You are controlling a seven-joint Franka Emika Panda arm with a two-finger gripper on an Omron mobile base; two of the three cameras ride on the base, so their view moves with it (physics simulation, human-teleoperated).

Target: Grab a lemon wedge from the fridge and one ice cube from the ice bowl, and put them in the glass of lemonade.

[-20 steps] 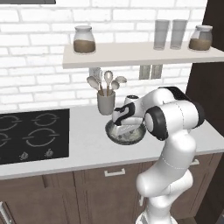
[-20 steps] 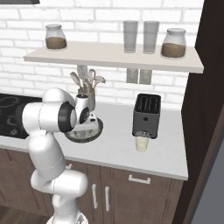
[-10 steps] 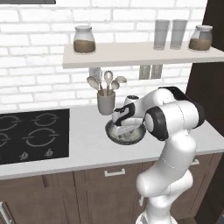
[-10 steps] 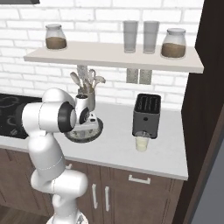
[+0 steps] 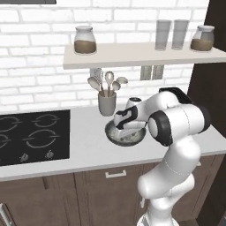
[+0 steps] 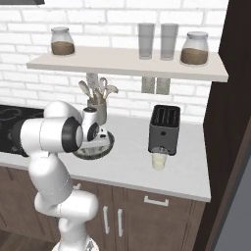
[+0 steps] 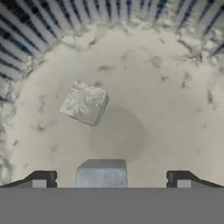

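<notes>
Two pickups left, ice cube first.
Fingers (image 7: 111, 177) spread wide, empty, inside the ice bowl (image 5: 126, 134) above an ice cube (image 7: 84, 103); the glass of lemonade (image 6: 158, 160) waits on the surface (image 6: 186, 169) by the toaster (image 6: 164, 129).

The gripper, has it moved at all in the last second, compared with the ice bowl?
Yes. The gripper hangs over the ice bowl a little lower than before, beside the utensil cup, jaws open.

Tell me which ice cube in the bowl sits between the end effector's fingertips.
The cube at the bottom edge of the hand view, between the open fingertips. The other cube lies farther up the bowl, left of centre.
</notes>
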